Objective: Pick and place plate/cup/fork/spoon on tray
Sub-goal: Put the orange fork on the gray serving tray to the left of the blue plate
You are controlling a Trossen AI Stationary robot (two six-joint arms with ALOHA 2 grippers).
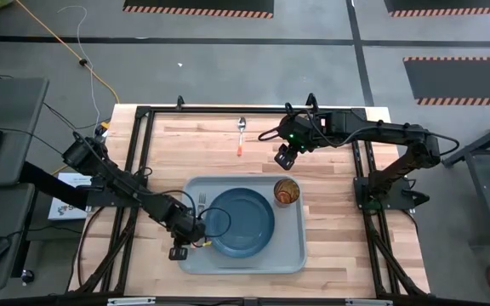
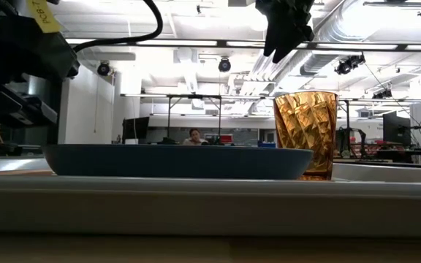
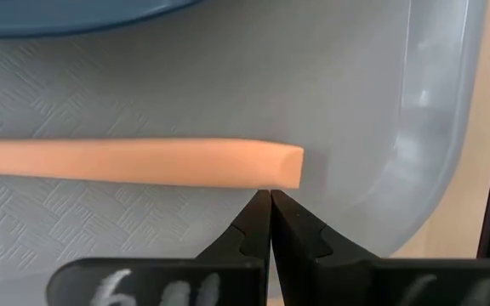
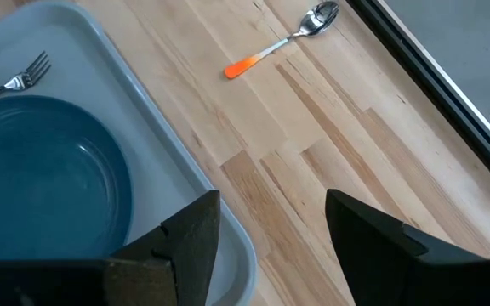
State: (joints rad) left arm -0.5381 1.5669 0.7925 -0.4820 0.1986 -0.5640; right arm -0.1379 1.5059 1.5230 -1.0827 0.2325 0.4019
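Note:
The grey-blue tray (image 1: 292,255) holds the dark blue plate (image 1: 241,223) in its middle and the amber cup (image 1: 286,191) upright at its far right corner. The fork lies flat on the tray left of the plate, with its prongs (image 1: 201,201) toward the far edge and its orange handle (image 3: 143,161) toward the near edge. My left gripper (image 3: 270,197) is shut, low over the tray's near left corner, right at the handle's free end. The spoon (image 1: 241,136) lies on the table beyond the tray. My right gripper (image 1: 286,157) is open and empty, above the table beyond the cup. My left gripper's shut fingertips stand right against the long side of the fork's handle at its free end (image 3: 283,174). I cannot tell whether they touch it. The handle lies flat on the tray floor.
Black frame rails (image 1: 134,170) run along the table's left, right and far sides. Bare wood lies between the tray and the spoon. In the right wrist view the spoon (image 4: 283,42) lies beyond the tray's rim (image 4: 185,161).

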